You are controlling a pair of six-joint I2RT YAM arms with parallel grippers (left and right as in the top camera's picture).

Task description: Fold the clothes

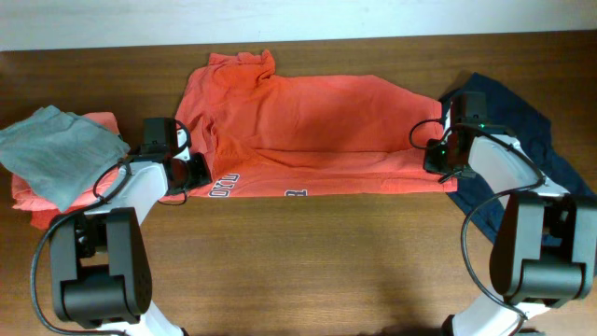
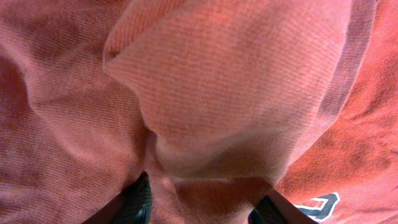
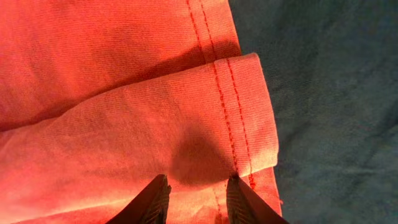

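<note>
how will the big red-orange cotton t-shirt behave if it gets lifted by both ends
Probably floppy: the red-orange cotton T-shirt bulges into a soft lump at the left gripper. Lifted by its ends it would likely sag in the middle, given its loose folds. Pushed, the thin knit would probably wrinkle rather than slide.

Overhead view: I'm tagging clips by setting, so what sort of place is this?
Probably a robot clothes-folding test bench: a wooden table, a red-orange T-shirt spread across it, and a grey folded top piled at one end.

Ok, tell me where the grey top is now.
Overhead view, far left: the grey top lies atop a coral garment, just left of the left end effector.
</note>
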